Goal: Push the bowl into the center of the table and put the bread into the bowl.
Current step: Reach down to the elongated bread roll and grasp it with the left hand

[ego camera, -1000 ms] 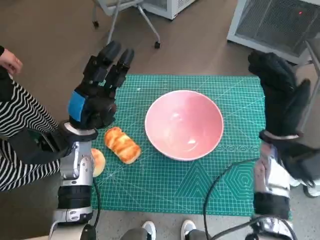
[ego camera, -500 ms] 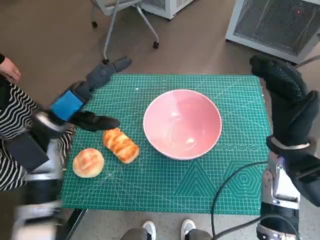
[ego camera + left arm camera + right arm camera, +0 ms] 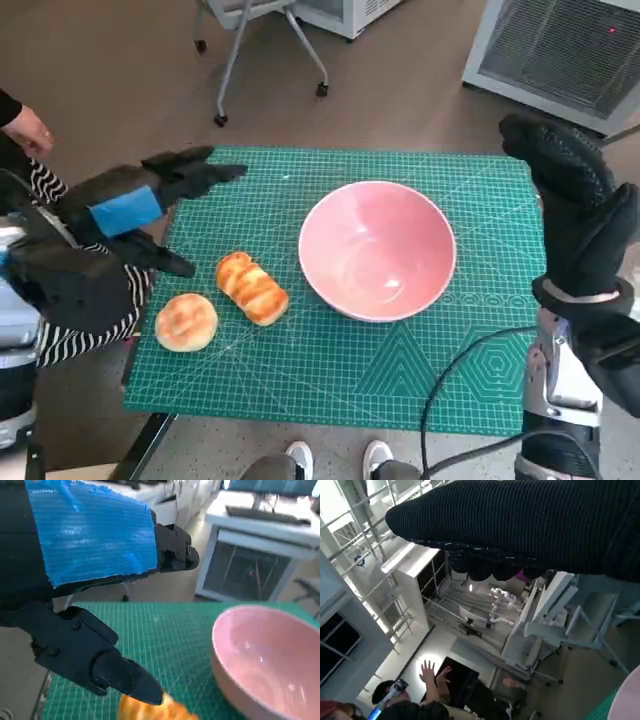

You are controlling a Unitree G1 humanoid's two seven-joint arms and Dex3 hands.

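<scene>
Bread (image 3: pixel 252 288), the long striped loaf, lies on the green mat (image 3: pixel 330 390) just left of the pink bowl (image 3: pixel 377 250), close to its rim but apart from it, with a round bun (image 3: pixel 186 321) a little nearer and further left; nothing is in the bowl, which sits about mid-table, slightly right of centre. The left hand (image 3: pixel 135 215) now hangs low over the mat's left edge, turned on its side with the blue tape facing up, fingers (image 3: pixel 195 170) stretched to the right and thumb pointing at the loaf; it holds nothing and its fingers are apart. In the left wrist view a black fingertip (image 3: pixel 127 680) hovers right over the end of the loaf, with the bowl beside it. Compared with a second ago the change is large: then this hand stood upright above the mat with fingers raised and the forearm covered the bun; half a second ago it was already swinging outward and down, and it has since dropped further and rotated. That reads as the approach to the loaf, so the pushing part looks finished and the pick is the step in hand. The right hand (image 3: pixel 572 205), gloved, stays raised at the table's right edge, empty, and has barely shifted. A person in a striped sleeve (image 3: pixel 60 330) remains at the left.
</scene>
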